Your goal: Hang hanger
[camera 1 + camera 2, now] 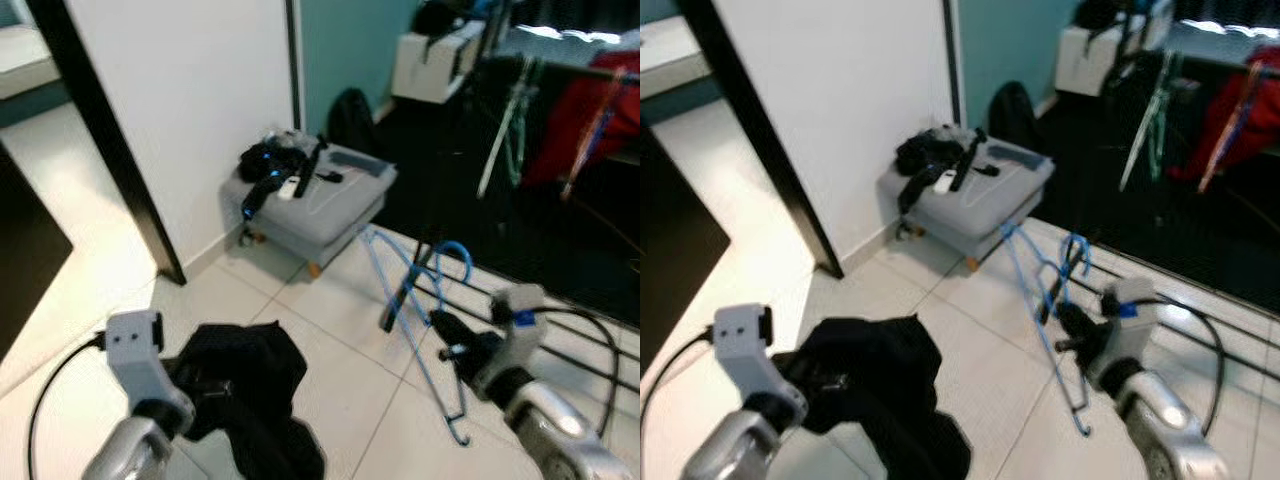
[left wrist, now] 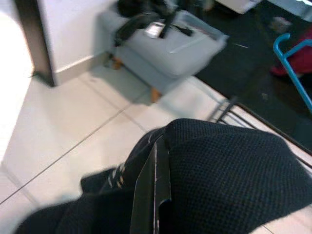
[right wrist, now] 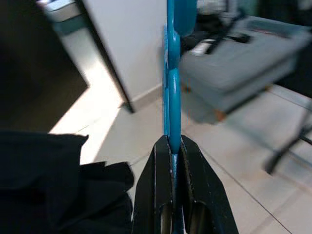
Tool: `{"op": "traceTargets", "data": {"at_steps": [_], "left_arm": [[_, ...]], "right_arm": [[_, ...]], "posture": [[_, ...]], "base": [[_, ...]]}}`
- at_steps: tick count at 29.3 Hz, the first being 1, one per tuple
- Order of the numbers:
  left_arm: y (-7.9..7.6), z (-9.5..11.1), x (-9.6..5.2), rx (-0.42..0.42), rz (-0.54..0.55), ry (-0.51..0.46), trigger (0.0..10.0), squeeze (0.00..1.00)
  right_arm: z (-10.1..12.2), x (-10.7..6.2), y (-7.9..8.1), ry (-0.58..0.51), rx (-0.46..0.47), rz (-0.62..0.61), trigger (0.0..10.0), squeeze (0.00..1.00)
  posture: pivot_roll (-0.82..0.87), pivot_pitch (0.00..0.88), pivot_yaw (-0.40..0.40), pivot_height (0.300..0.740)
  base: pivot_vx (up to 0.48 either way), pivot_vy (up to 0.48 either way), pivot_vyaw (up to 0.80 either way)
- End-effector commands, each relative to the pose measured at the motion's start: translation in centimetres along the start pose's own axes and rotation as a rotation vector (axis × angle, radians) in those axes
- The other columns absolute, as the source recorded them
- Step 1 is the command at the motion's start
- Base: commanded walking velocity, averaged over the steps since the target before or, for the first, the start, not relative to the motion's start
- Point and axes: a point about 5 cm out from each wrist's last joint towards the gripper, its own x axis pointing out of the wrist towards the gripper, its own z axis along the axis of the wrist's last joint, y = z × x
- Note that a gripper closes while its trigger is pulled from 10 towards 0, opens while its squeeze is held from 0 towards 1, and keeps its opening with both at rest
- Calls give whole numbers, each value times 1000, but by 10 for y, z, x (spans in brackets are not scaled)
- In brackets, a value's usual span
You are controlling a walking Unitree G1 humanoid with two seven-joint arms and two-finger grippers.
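A blue wire hanger hangs low over the tiled floor at the right, its hook pointing up. My right gripper is shut on it. In the right wrist view the hanger's blue bar runs straight out from between the two closed fingers. My left gripper is at the lower left, shut on a black knitted garment. That garment drapes over its fingers and hides most of them.
A grey footstool with black straps and a white remote stands against the white wall. A black door frame runs down at the left. Behind the hanger are a black rack leg and a dark space with red clothing.
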Motion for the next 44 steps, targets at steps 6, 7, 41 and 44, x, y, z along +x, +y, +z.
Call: {"op": "traceTargets", "data": {"at_steps": [6,7,41,44], "left_arm": [[3,0,1,18,16,8,10000,0],[3,0,1,18,16,8,10000,0],[8,1,4,31,31,12,10000,0],[11,1,5,24,39,4,10000,0]], "right_arm": [[-1,0,1,13,-11,23,10000,0],[-1,0,1,13,-11,23,10000,0],[-2,3,6,15,30,74,10000,0],[-6,3,7,31,26,74,10000,0]], "posture": [[-62,64,24,740],[-62,64,24,740],[-78,52,5,740],[-109,33,-21,740]], "base": [[0,0,742],[0,0,738],[0,0,737],[0,0,738]]}}
